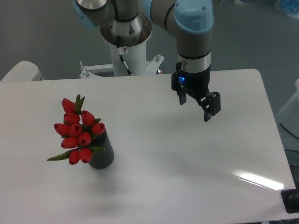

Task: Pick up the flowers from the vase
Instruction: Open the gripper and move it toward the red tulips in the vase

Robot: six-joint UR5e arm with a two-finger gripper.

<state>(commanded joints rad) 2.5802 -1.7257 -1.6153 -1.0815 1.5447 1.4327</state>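
The flowers [76, 132], a bunch of red tulip buds with green leaves, stand in the vase [103, 154], a small dark cylinder at the left of the white table. The buds lean to the left and cover the vase's mouth. My gripper [197, 106] hangs above the table well to the right of the flowers, far from them. Its two black fingers [211, 106] are spread apart and hold nothing.
The white table [187, 163] spans the view, with its right edge near the frame's right side. The arm's white base column [126, 51] stands behind the table's back edge. A dark object [292, 200] sits at the lower right corner.
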